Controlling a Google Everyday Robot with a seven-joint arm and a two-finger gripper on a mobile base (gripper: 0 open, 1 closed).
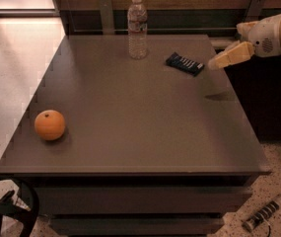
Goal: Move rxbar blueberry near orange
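Observation:
The rxbar blueberry (185, 63), a flat dark navy bar with small white marks, lies on the grey table (130, 127) at the back right. The orange (50, 125) sits near the table's front left corner, far from the bar. My gripper (214, 63), with yellowish fingers on a white arm, reaches in from the right edge. Its tip hovers above the table just right of the bar, without touching it.
A clear water bottle (137, 27) stands upright at the back of the table, left of the bar. A wooden wall runs behind. A black curved part (12, 206) shows at the lower left, and a striped object (264, 212) lies on the speckled floor at the lower right.

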